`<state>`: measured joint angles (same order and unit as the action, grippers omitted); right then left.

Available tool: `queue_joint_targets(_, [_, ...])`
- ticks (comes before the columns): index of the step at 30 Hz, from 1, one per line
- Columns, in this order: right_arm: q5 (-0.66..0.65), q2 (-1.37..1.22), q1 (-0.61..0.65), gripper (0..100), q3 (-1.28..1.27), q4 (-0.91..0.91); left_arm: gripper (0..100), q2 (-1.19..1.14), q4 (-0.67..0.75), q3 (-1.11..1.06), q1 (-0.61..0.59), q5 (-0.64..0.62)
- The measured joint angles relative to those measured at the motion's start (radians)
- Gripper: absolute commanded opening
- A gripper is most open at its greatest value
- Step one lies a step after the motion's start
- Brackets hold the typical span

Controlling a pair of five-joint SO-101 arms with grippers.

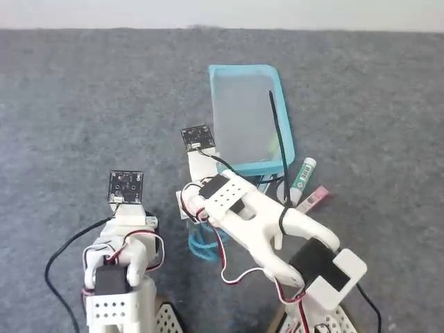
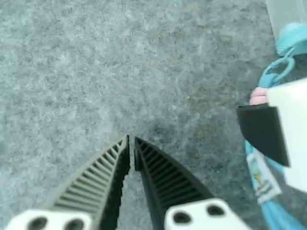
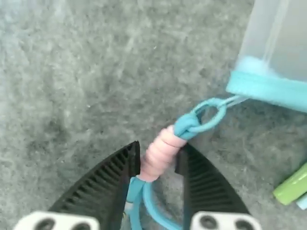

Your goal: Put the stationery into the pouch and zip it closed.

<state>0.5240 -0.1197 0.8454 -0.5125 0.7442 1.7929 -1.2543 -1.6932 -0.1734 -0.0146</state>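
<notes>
A grey felt-like cover spreads over the whole table, and behind it I see only a pale strip of wall. On the cover lies the pouch, translucent with a teal edge, its near end toward the arms; whether its zip is open I cannot tell. The right arm stretches across to that near corner, while the left gripper hangs over bare cover well to the side, its jaws pressed together on nothing. The stationery is outside the pouch: a white-and-green tube and a pink item lie just beside the near end. A teal strap runs from the zip ring, and the right gripper is clamped on the pink sleeve of this strap. I think the step is to work the zip by the strap, so the pull should go low and straight along the zip line, slowly, because the light pouch may slide on the cover if nothing holds it
</notes>
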Motion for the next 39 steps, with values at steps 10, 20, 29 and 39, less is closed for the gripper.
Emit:
queue_joint_targets(10, [-0.04,0.0,-0.192,11.6,0.002,0.101,1,0.0,0.0,0.0,0.0,0.0])
queue_joint_targets(20, [-0.347,0.0,-0.292,26.7,0.092,0.316,1,0.0,0.0,0.0,0.0,0.0])
queue_joint_targets(29, [-0.377,0.0,-0.238,24.8,0.092,0.328,1,0.0,0.0,0.0,0.0,0.0])
queue_joint_targets(39, [-0.252,-0.106,-0.238,16.2,0.109,0.27,1,0.0,0.0,0.0,0.0,0.0])
